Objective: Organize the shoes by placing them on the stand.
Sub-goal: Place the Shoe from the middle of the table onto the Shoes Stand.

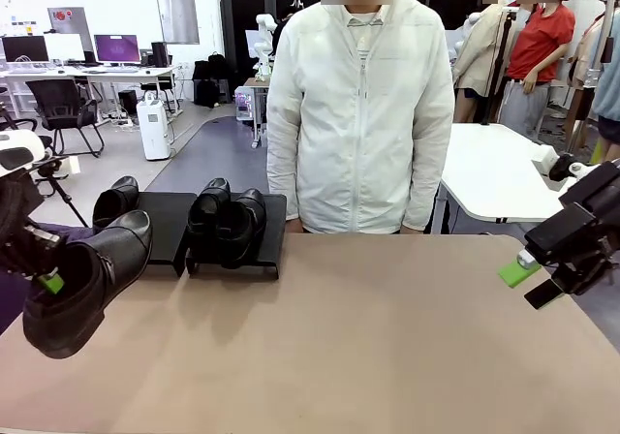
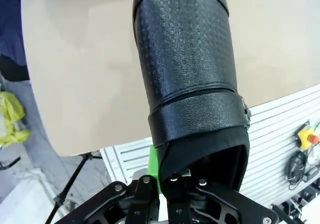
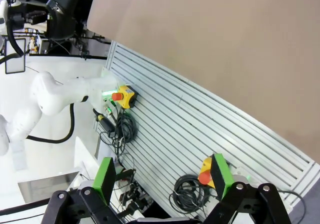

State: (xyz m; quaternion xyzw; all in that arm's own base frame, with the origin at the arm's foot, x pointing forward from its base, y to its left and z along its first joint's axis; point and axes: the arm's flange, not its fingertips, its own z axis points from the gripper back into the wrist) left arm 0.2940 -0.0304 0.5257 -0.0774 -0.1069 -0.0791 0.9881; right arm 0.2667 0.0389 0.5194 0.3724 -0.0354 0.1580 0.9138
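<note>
My left gripper (image 1: pixel 48 281) is shut on the heel end of a black shoe (image 1: pixel 89 281) and holds it in the air over the table's left front corner. In the left wrist view the gripper (image 2: pixel 160 181) clamps the rim of that shoe (image 2: pixel 187 69), one green pad (image 2: pixel 152 169) showing. The stand is two low black platforms at the far left: the left one (image 1: pixel 170 217) carries one shoe (image 1: pixel 116 200), the right one (image 1: pixel 275 227) carries two shoes (image 1: pixel 209 211) (image 1: pixel 244 225) side by side. My right gripper (image 1: pixel 528 281) (image 3: pixel 162 179) hangs open and empty off the table's right edge.
A person in a white jacket (image 1: pixel 360 114) stands at the far edge, just right of the stand. The brown tabletop (image 1: pixel 368 337) is bare across the middle and right. Below its near edge lies a slatted base (image 3: pixel 200 134) with cables and yellow stop buttons (image 3: pixel 124 97).
</note>
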